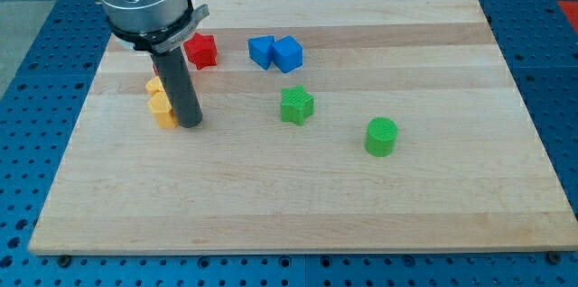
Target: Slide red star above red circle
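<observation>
Nearest me on the tabletop [298, 206] is the green cylinder [380, 136]. Further in, my tip [190, 124] rests just to the view's right of the yellow block [161, 104], with the green star [296, 105] well off to the right. There is no pincer on this rod, so there is no spread or pinch to report. Beyond are two blue blocks [275, 52], touching, and the red star [202, 50] beside the rod's upper part. I cannot clearly see the red circle; the arm may hide it. I judge this the approach step: next I must bring my tip around to the star's side.
</observation>
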{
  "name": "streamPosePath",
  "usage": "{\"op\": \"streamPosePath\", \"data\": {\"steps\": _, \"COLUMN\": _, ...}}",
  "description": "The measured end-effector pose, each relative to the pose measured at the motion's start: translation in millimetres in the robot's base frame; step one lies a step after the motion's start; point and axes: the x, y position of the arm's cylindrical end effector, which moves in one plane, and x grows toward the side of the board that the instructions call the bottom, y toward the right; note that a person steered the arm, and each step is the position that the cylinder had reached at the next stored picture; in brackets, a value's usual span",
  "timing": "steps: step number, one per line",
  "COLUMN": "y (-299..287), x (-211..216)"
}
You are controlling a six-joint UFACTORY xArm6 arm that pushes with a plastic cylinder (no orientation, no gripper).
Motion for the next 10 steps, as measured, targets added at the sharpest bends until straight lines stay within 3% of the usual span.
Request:
{"op": "streamPosePath", "data": {"steps": 1, "y": 37.7, "x": -13.2}}
{"op": "streamPosePath", "data": {"steps": 2, "y": 39.8, "x": -50.3}}
{"op": "streamPosePath", "data": {"steps": 6, "y": 18.4, "x": -124.9}}
{"op": "streamPosePath", "data": {"steps": 7, "y": -17.9, "x": -122.8}}
{"op": "streamPosePath", "data": {"steps": 8, "y": -15.8, "x": -116.8}}
{"op": "streamPosePath", "data": {"steps": 10, "y": -25.7, "x": -180.7}}
